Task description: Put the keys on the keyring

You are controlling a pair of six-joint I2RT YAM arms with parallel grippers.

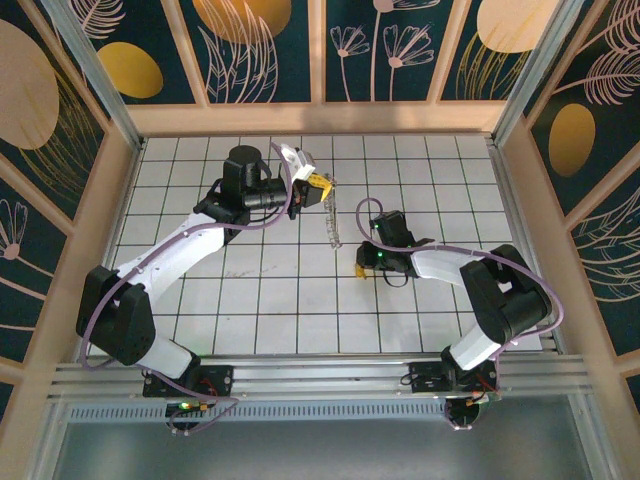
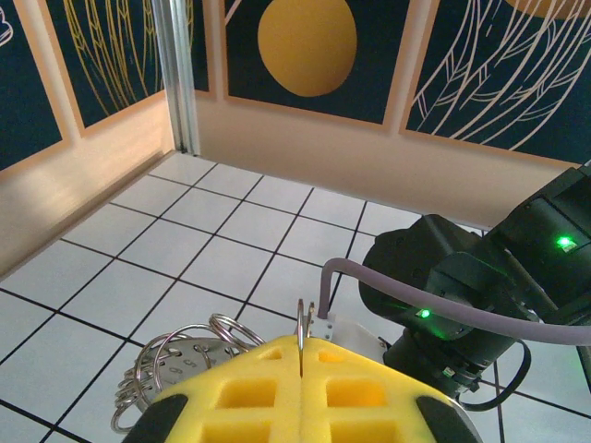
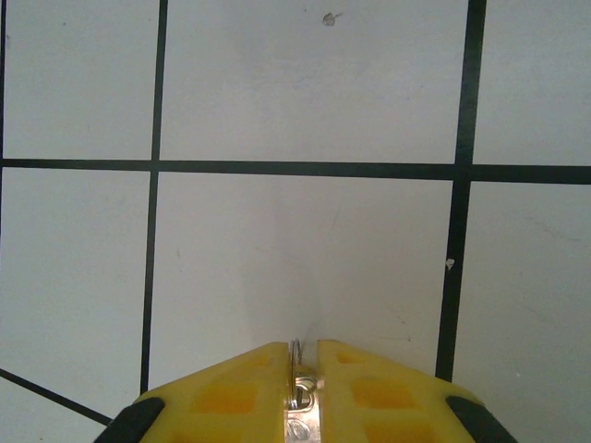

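Two arms reach over the white tiled bench [image 1: 250,310]. The left fingers [image 1: 318,183], raised above the far middle of the bench, are clenched on the keyring [image 1: 333,225], which hangs from them as a pale strand toward the tiles. In the left wrist view a thin metal edge is pinched between them, and silver loops [image 2: 180,360] bunch just beside them on the left. The right fingers [image 1: 360,268] point down at the tiles near the centre, close to the strand's lower end but apart from it. In the right wrist view they stand nearly together, grasping a sliver of silver metal, read here as the key [image 3: 298,392]; its coloured head cannot be made out.
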